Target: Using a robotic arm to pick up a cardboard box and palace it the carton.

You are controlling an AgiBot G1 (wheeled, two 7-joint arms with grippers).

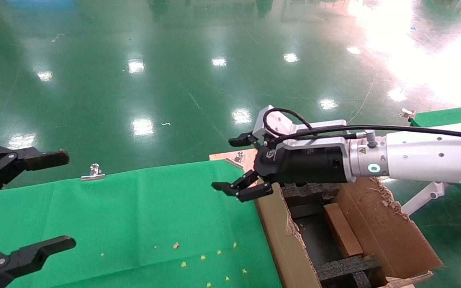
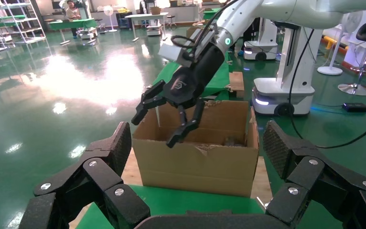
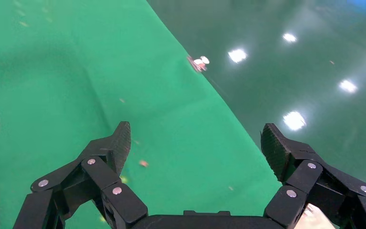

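The robotic arm is my right one, white with a teal ring, reaching left over the carton. Its gripper is open and empty, past the carton's left wall and above the green cloth; it also shows in the left wrist view and in its own view. The cardboard box lies inside the carton between black foam blocks. The carton also shows in the left wrist view. My left gripper is open and empty at the far left, over the cloth.
A green cloth covers the table, held by metal clips. Small scraps lie on it. The carton's flaps are ragged. Another green table stands at the right. A white mobile base stands behind the carton.
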